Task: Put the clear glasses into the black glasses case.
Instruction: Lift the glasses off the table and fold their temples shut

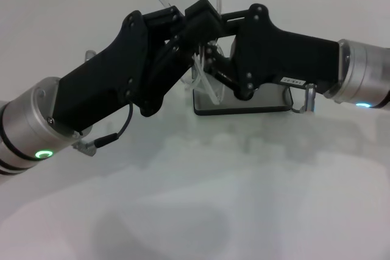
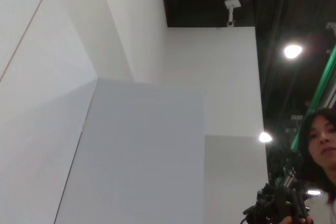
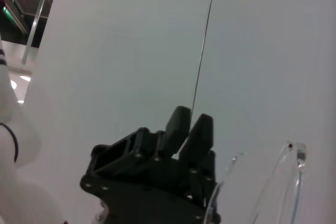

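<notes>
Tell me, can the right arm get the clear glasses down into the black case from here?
Probably yes. In the head view the right tool and left tool meet at the clear glasses directly above the black glasses case, whose grey inside shows open below, nothing between.

Both arms end in matte black angular gripper housings fastened with small screws, mounted on silver cylindrical wrist sections. The left wrist carries a lit green ring indicator, the right a blue one. A thin black cable loops under the left wrist; the right housing bears a small white label.
</notes>
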### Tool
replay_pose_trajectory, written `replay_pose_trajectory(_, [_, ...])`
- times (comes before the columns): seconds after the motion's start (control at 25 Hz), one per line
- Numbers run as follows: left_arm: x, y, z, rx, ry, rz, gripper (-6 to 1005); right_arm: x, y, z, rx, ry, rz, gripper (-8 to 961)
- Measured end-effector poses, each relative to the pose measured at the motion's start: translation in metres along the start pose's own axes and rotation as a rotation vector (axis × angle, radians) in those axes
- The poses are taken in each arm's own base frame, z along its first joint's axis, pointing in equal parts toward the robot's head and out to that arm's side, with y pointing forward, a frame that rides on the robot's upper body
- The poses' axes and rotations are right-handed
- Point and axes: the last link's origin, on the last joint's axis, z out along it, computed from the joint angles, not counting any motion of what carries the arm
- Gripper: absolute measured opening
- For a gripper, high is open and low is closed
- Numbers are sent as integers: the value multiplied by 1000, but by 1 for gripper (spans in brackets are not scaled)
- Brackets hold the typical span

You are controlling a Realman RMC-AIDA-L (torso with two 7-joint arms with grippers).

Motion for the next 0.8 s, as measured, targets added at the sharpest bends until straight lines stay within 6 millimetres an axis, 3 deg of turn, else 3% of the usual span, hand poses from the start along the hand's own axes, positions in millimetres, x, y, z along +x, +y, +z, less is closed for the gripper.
replay_pose_trajectory(0.8, [-2,-1,-2,18,-8,-6,97,5,5,13,-39,47,-18,116])
